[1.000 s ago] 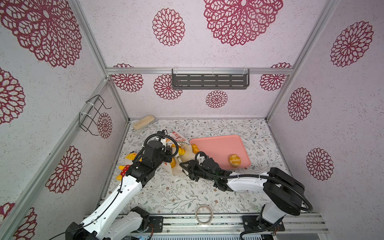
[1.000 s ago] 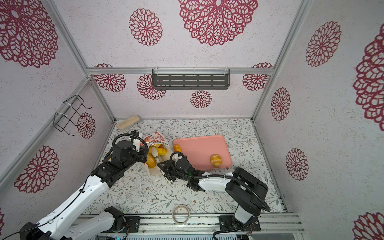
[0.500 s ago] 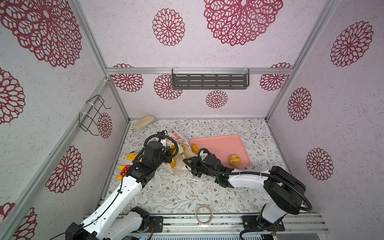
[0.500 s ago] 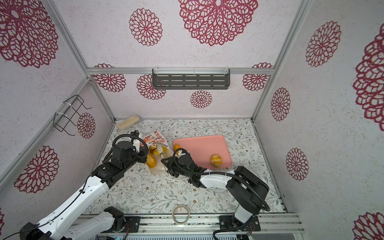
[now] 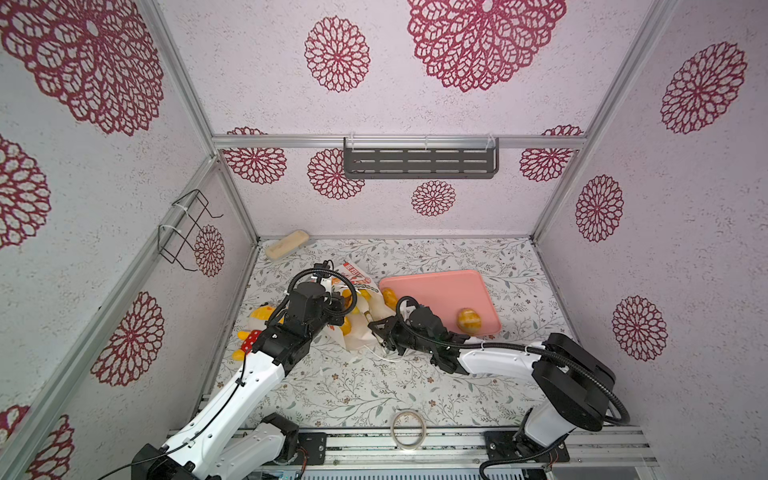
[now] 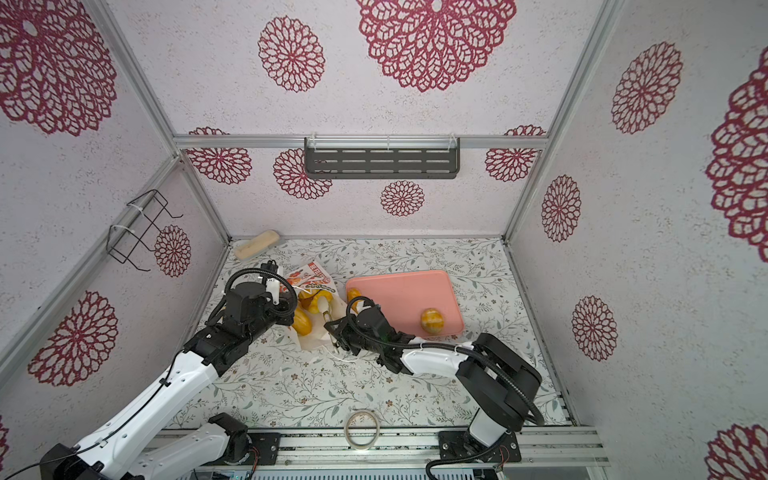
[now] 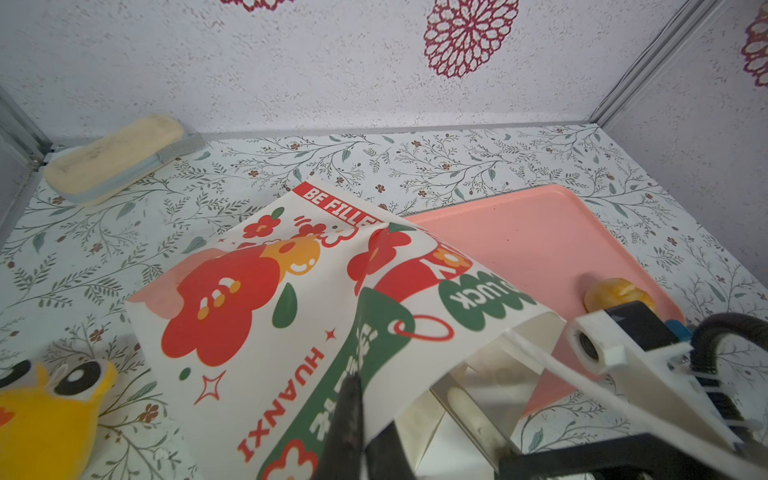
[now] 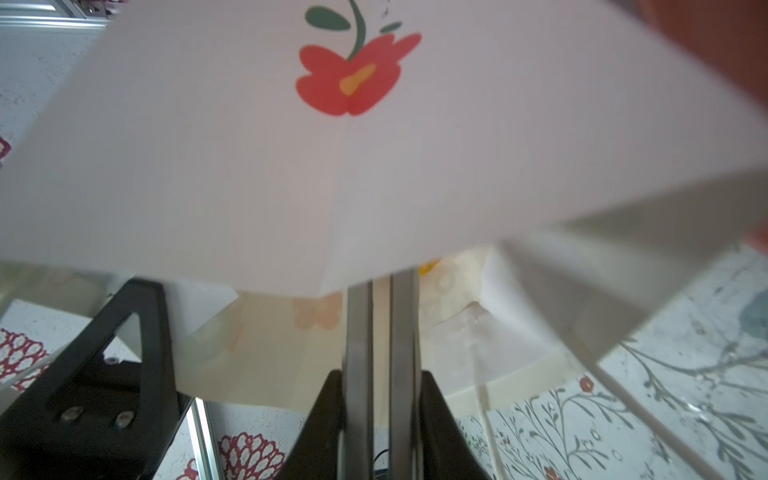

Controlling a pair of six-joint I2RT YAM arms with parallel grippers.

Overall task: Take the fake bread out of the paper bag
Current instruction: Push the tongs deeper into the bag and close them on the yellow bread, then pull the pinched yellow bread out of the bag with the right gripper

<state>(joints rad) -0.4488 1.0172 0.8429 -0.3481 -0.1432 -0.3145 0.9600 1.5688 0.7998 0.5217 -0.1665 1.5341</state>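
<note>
Arms (image 5: 253, 374) reach low to the paper bag (image 7: 249, 291); left claw (image 7: 359, 395) pinches its rim, right claw (image 5: 380, 331) opening unclear.

The surface (image 5: 353, 386) was flat and covered with a pattern of little leaves and flowers. A pink tray (image 5: 440, 291) lay flat on it, toward the back and a bit right of the middle. Just beside the tray, on its left, the paper bag (image 7: 257, 307) lay tipped over with its picture side up. Some fake bread (image 6: 301, 323) sat by the bag, but it was hard to tell if it touched the surface or the paper. A yellow plush toy (image 5: 262, 315) lay by the left wall, near the bag. A beige block (image 5: 287, 244) lay in the back left corner, well apart. A tape ring (image 5: 394, 428) lay at the front edge, partly over the metal rail (image 5: 457, 442).
</note>
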